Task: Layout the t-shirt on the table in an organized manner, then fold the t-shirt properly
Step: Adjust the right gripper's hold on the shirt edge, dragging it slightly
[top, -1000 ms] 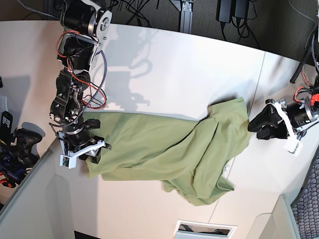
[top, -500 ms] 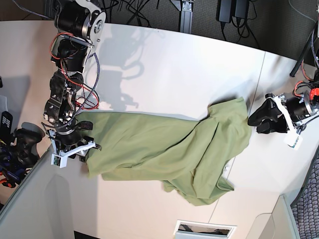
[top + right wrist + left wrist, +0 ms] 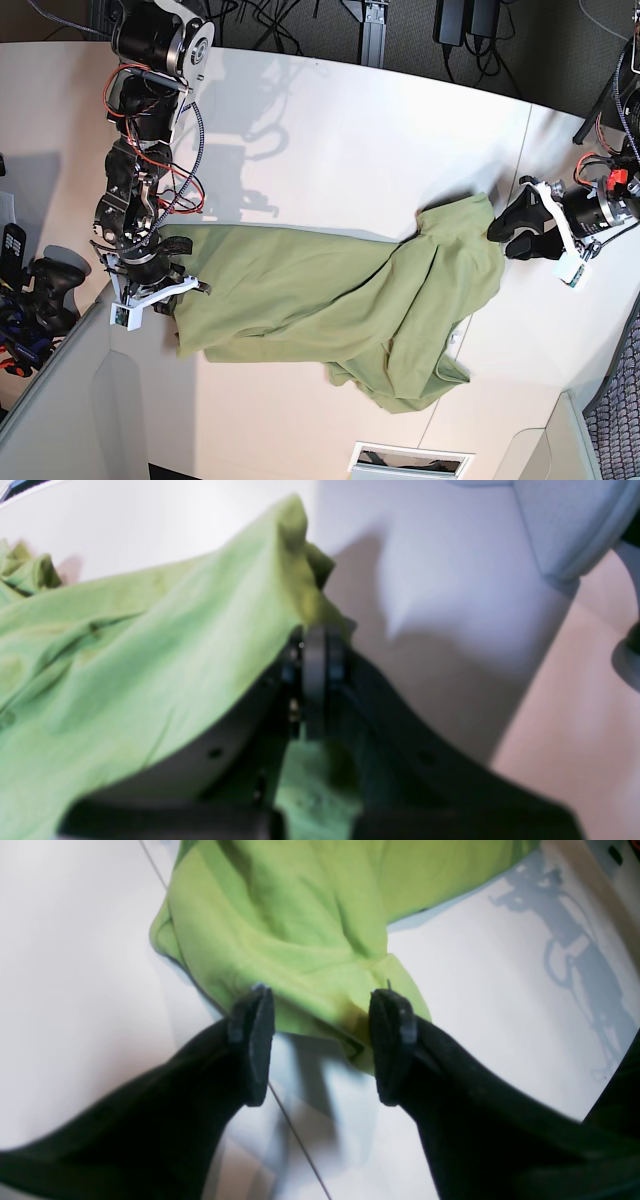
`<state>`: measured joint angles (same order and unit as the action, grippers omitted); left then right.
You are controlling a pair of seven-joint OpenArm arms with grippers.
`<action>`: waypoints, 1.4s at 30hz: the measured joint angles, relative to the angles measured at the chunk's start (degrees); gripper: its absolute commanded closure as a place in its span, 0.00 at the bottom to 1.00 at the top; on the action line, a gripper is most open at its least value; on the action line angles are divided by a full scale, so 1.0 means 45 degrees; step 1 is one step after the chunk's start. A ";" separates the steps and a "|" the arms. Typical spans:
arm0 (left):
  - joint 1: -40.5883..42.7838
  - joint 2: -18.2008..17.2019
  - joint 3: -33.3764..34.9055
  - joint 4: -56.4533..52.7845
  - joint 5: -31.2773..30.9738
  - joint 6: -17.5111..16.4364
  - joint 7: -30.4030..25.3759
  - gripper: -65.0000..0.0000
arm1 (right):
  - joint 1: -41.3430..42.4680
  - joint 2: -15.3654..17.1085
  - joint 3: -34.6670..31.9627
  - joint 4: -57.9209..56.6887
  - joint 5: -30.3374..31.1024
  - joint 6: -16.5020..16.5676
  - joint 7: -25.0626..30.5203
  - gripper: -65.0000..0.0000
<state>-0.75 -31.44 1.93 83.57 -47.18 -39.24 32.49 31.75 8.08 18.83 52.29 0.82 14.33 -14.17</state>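
Right fingers (image 3: 315, 680) shut on nothing above t-shirt (image 3: 330, 300), stretched lengthwise toward spread, empty left fingers (image 3: 392, 1050).

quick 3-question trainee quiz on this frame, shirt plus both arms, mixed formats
1. True or false: the olive-green cotton t-shirt lies flat and fully spread on the white table.
2. Which gripper has its jaws closed on fabric? A) left gripper B) right gripper C) neither
3. Fill in: the left gripper's jaws are ___, above a shirt edge without pinching it.

Key: 1 false, it is bunched and folded over at one end; 2 C; 3 open.
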 measured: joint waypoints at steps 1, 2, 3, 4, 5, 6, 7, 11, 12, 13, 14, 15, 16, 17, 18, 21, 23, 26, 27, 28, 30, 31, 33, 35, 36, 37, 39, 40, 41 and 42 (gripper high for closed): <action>-0.0005 0.0000 0.0000 0.0000 0.0000 0.0000 0.0000 0.48 | 0.0000 0.0000 0.0000 0.0010 0.0015 0.0010 0.0005 1.00; -0.0010 0.0000 0.0000 0.0000 -0.0024 0.0000 0.0000 0.48 | 0.0000 0.0000 0.0000 0.0024 0.0010 0.0005 0.0010 1.00; -0.0005 0.0000 0.0000 0.0000 -0.0019 0.0000 0.0000 0.48 | 0.0000 0.0000 0.0000 0.0024 0.0010 0.0005 0.0015 1.00; -0.0005 0.0000 0.0000 0.0000 -0.0015 0.0000 0.0000 0.48 | 0.0000 0.0000 0.0000 0.0024 0.0010 0.0010 0.0112 1.00; -0.0005 0.0000 0.0000 0.0000 -0.0019 0.0000 0.0000 0.48 | 0.0000 0.0000 0.0000 0.0024 0.0010 0.0010 0.0223 0.93; -0.0005 0.0000 0.0000 0.0000 -0.0034 0.0000 0.0000 0.48 | 0.0000 0.0000 0.0000 0.0024 0.0029 0.0010 0.0345 0.75; -0.0005 0.0000 0.0000 0.0000 -0.0029 0.0005 0.0000 0.48 | 0.0000 0.0000 0.0000 0.0024 0.0083 0.0010 0.0418 0.58; -0.0005 0.0000 0.0000 0.0000 -0.0034 0.0000 0.0000 0.48 | 0.0005 0.0000 0.0000 0.0024 0.0262 0.0019 0.0437 0.37; -0.0010 0.0000 0.0000 0.0000 -0.0034 0.0005 0.0000 0.48 | 0.0005 -0.0005 0.0000 0.0024 0.0267 0.0019 0.0437 0.37; -0.0005 0.0000 0.0000 0.0000 -0.0039 0.0000 -0.0005 0.48 | 0.0005 0.0000 0.0000 0.0019 0.0262 0.0015 0.0437 0.37; -0.0005 0.0000 0.0000 0.0000 -0.0034 0.0000 0.0000 0.48 | 0.0010 0.0000 0.0000 -0.0015 0.0272 0.0019 0.0447 0.37; -0.0005 0.0000 0.0000 0.0000 -0.0034 0.0000 0.0000 0.48 | 0.0034 0.0000 0.0000 -0.0078 0.0282 0.0015 0.0486 0.37; -0.0010 0.0000 0.0000 0.0000 -0.0039 0.0005 0.0000 0.48 | 0.0049 0.0000 -0.0005 -0.0228 0.0282 0.0019 0.0539 0.37; -0.0010 0.0000 0.0000 0.0000 -0.0068 0.0005 -0.0005 0.48 | 0.0068 0.0000 -0.0019 -0.0418 0.0291 0.0015 0.0699 0.37; -0.0010 0.0000 0.0000 0.0000 -0.0063 0.0000 0.0000 0.48 | 0.0073 0.0000 -0.0024 -0.0665 0.0287 0.0024 0.0947 0.37; -0.0010 0.0000 0.0000 0.0000 -0.0068 0.0000 0.0000 0.48 | 0.0063 -0.0039 -0.0029 -0.1457 -0.0345 0.0087 0.1875 0.38; -0.0010 0.0000 0.0000 0.0000 -0.0058 0.0005 0.0000 0.48 | 0.0063 -0.0034 -0.0029 -0.1914 -0.0719 0.0491 0.2351 0.53; -0.0010 0.0005 0.0000 0.0000 -0.0063 0.0005 -0.0005 0.48 | 0.0039 -0.0068 -0.0029 -0.1996 -0.0855 0.0583 0.2521 0.84; -0.0010 0.0000 0.0000 0.0000 -0.0053 0.0005 0.0000 0.48 | 0.0044 -0.0068 -0.0029 -0.1996 -0.0840 0.0583 0.2589 0.91; -0.0010 0.0000 0.0000 0.0000 -0.0058 0.0005 0.0000 0.48 | 0.0068 -0.0068 -0.0034 -0.1977 -0.0855 0.0588 0.2691 0.98; -0.0010 0.0000 0.0000 0.0000 -0.0053 0.0005 0.0000 0.48 | 0.0068 -0.0068 -0.0034 -0.1899 -0.0855 0.0593 0.2725 1.00; -0.0010 0.0000 0.0000 0.0000 -0.0058 0.0000 0.0000 0.48 | 0.0068 -0.0068 -0.0034 -0.1880 -0.0855 0.0588 0.2725 1.00; -0.0015 0.0000 0.0000 0.0000 -0.0058 0.0005 0.0000 0.48 | 0.0068 -0.0063 -0.0034 -0.1860 -0.0860 0.0593 0.2725 1.00; -0.0010 0.0000 0.0000 0.0000 -0.0053 0.0005 0.0000 0.48 | 0.0068 -0.0068 -0.0034 -0.1860 -0.0860 0.0593 0.2725 1.00; -0.0010 0.0000 0.0000 0.0000 -0.0053 0.0000 0.0000 0.48 | 0.0068 -0.0068 -0.0034 -0.1855 -0.0860 0.0593 0.2725 1.00; -0.0010 0.0000 0.0000 0.0000 -0.0058 0.0000 0.0000 0.48 | 0.0063 -0.0068 -0.0034 -0.1826 -0.0855 0.0593 0.2725 1.00; -0.0010 0.0000 0.0000 0.0000 -0.0058 0.0000 0.0000 0.48 | 0.0058 -0.0063 -0.0024 -0.1661 -0.0860 0.0588 0.2720 0.88; -0.0010 0.0000 0.0000 0.0000 -0.0058 0.0005 0.0000 0.48 | 0.0044 -0.0063 0.0024 -0.1530 -0.0850 0.0588 0.2725 0.75; -0.0010 0.0000 0.0000 0.0000 -0.0058 0.0000 0.0000 0.48 | 0.0044 -0.0063 0.0044 -0.1365 -0.0855 0.0583 0.2730 0.63; -0.0010 0.0000 0.0000 0.0000 -0.0053 0.0000 0.0000 0.48 | 0.0044 -0.0034 0.0044 -0.1214 -0.0860 0.0588 0.2730 0.53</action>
<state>-0.80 -31.44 1.93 83.57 -47.42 -39.24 32.49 31.94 7.92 19.03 46.83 -3.05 16.97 -1.89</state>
